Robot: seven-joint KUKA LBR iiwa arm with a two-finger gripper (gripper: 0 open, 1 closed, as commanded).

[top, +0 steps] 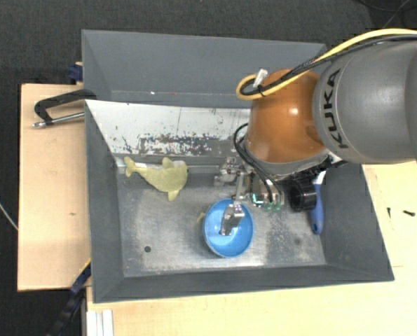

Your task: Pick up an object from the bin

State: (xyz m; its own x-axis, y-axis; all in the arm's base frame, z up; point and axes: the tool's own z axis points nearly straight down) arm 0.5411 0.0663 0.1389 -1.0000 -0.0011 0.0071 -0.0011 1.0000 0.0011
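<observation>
Gripper (230,220) over blue disc (215,238); yellow toy (163,176) well apart.

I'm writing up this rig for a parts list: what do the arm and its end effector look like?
The arm is a thick, rounded grey link with black KUKA lettering. An orange dome-shaped cover sits at its wrist, with a yellow cable running over it. The end effector is slim bare metal.
</observation>
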